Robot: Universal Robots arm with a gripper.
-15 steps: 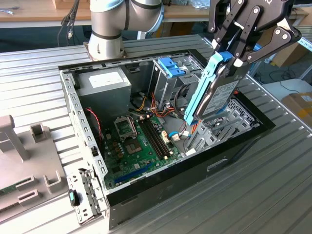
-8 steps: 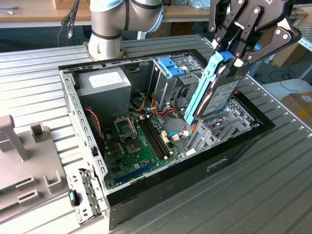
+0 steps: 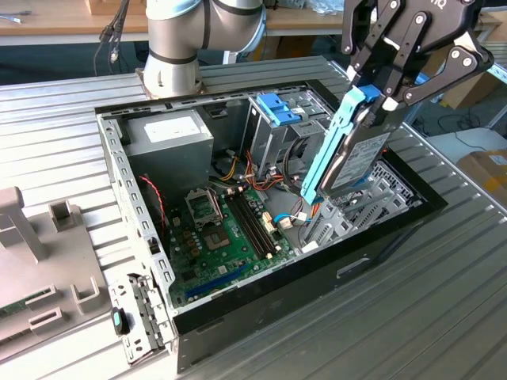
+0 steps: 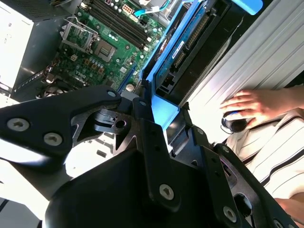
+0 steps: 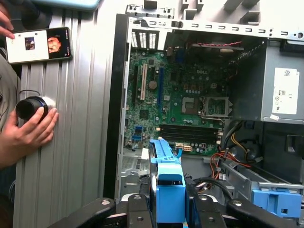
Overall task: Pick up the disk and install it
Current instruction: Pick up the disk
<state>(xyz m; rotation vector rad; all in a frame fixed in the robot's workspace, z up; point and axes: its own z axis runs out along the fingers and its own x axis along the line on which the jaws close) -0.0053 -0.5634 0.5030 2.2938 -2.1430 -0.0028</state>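
My gripper [image 3: 379, 96] is shut on the upper end of the disk [image 3: 354, 154], a grey drive with a white label framed by light-blue rails. The disk hangs tilted, its lower end reaching down into the open computer case [image 3: 317, 273] on the exterior view's right side, beside the metal drive cage [image 3: 279, 131] with its small blue latch. In the second wrist view the disk [image 4: 187, 45] runs away from the gripper [image 4: 159, 111] above the green motherboard [image 4: 109, 45]. In the first wrist view a blue rail of the disk [image 5: 166, 171] sits between the black fingers [image 5: 137, 209].
The arm's base [image 3: 178, 55] stands behind the case. A grey power supply [image 3: 170, 134] fills the case's far corner. A grey fixture [image 3: 32, 261] lies at the exterior view's left. A person's hand [image 5: 28, 133] rests on a black knob beside a phone [image 5: 40, 45].
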